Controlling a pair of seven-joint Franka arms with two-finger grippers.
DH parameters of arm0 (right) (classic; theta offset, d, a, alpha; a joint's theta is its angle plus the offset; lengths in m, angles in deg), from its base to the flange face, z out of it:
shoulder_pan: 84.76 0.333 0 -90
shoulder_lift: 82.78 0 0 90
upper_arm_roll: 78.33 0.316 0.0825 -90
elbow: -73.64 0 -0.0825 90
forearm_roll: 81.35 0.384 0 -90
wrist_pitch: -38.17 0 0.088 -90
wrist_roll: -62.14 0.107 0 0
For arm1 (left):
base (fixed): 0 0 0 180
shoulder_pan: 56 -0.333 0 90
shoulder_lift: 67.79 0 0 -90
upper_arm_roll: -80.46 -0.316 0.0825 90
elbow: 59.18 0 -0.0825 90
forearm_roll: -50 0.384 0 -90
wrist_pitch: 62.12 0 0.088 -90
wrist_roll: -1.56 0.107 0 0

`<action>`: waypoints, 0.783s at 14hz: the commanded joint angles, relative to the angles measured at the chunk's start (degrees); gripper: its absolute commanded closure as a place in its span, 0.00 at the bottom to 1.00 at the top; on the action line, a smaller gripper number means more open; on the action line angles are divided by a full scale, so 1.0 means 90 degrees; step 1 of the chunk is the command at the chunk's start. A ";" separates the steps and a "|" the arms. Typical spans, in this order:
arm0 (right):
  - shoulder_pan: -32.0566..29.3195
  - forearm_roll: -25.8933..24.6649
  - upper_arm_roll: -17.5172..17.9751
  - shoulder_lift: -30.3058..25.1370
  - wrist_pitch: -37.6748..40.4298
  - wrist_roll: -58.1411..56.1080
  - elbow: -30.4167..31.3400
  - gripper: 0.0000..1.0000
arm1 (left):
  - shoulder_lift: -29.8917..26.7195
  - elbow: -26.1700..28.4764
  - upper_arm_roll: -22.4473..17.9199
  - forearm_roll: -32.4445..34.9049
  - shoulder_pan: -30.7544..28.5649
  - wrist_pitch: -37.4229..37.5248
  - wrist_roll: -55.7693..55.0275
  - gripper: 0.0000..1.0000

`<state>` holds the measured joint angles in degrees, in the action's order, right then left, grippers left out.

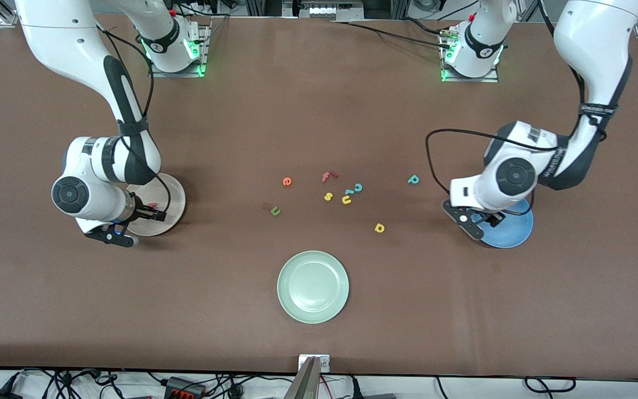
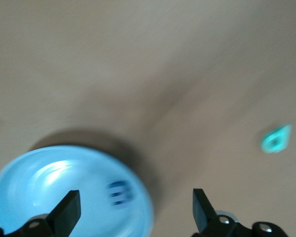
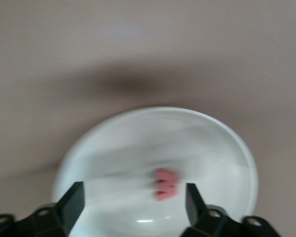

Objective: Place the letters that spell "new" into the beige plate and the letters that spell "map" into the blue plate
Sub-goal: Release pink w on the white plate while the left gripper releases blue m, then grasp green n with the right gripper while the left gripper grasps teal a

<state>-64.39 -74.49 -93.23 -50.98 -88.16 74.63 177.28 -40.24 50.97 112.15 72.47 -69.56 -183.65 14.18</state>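
Observation:
My right gripper [image 1: 146, 214] [image 3: 133, 203] hangs open over the beige plate [image 1: 173, 195] [image 3: 138, 138]. The pinkish-red w [image 1: 153, 205] [image 3: 166, 184] lies loose in that plate. Over the blue plate [image 1: 519, 230] [image 2: 44, 192] my left gripper [image 1: 488, 219] [image 2: 135, 208] is open too, and the blue m [image 2: 119, 192] lies in the plate, free of the fingers. On the table between the plates lie the orange e [image 1: 287, 181], the green n [image 1: 276, 210], the yellow a [image 1: 379, 228] and the teal p [image 1: 413, 179] [image 2: 275, 139].
A pale green plate [image 1: 313, 286] sits nearer the front camera, midway along the table. A red f [image 1: 328, 176], a yellow s [image 1: 328, 196], a yellow u [image 1: 346, 200] and teal hooked letters [image 1: 358, 188] cluster between the e and the p.

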 commanded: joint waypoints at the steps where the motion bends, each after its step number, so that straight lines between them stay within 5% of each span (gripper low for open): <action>1: -0.0017 0.0088 0.0706 -0.0038 0.0170 -0.0031 -0.0498 0.00 | -0.0199 0.0582 0.0822 0.0052 -0.0202 -0.0051 -0.1494 0.00; 5: 0.0499 0.0020 0.0983 0.0274 0.0091 -0.0147 -0.1026 0.00 | -0.0297 0.2084 0.1117 0.0071 -0.0611 -0.2175 -0.2154 0.00; 11: 0.1379 -0.0098 0.0992 0.0929 -0.0521 -0.1171 -0.1438 0.00 | -0.0025 0.2264 0.1108 0.1085 -0.0495 -0.2678 -0.2154 0.07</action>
<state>-52.00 -74.88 -83.98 -45.16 -90.38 69.22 166.45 -40.53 70.80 121.06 78.05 -73.10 -206.59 -4.71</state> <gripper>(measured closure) 0.000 0.053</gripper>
